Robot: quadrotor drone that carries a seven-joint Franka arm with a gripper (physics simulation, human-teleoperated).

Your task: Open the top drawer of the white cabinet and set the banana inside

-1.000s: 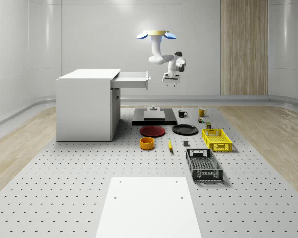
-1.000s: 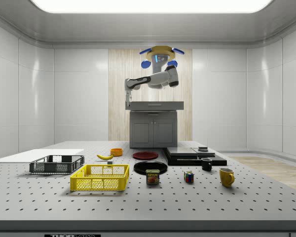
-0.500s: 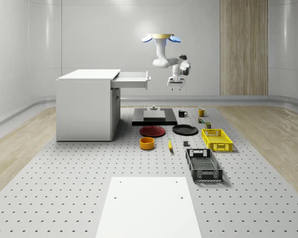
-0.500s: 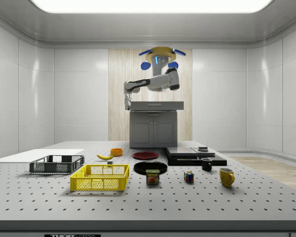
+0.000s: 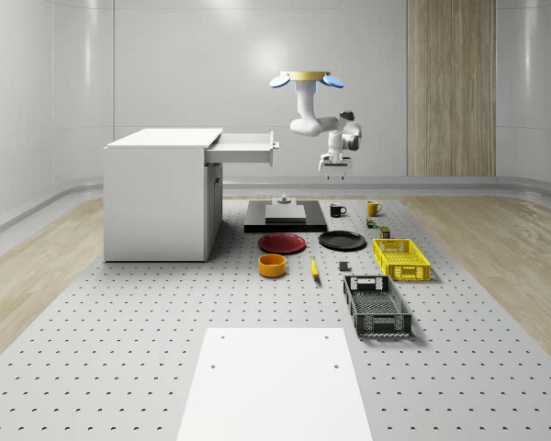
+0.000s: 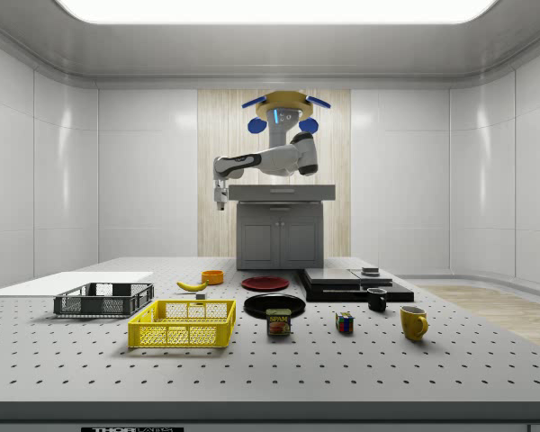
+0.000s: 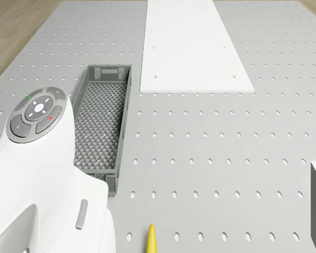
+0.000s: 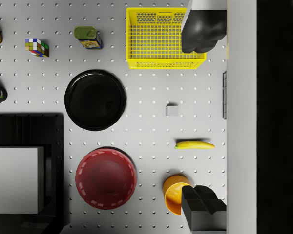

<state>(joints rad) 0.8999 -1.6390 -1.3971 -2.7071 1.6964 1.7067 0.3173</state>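
The top drawer (image 5: 246,146) sits pulled out, ready; the drone (image 5: 307,81) hovers upper middle; its empty gripper (image 8: 200,119), fingers spread, looks down at the banana (image 8: 194,145).

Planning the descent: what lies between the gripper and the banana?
Nothing: in the whole-scene view, open air separates the gripper from the banana below it on the table.

The can (image 6: 278,322) on the table (image 6: 360,364) reads "SPAM"; white lettering on the table's front edge reads "THORLABS".
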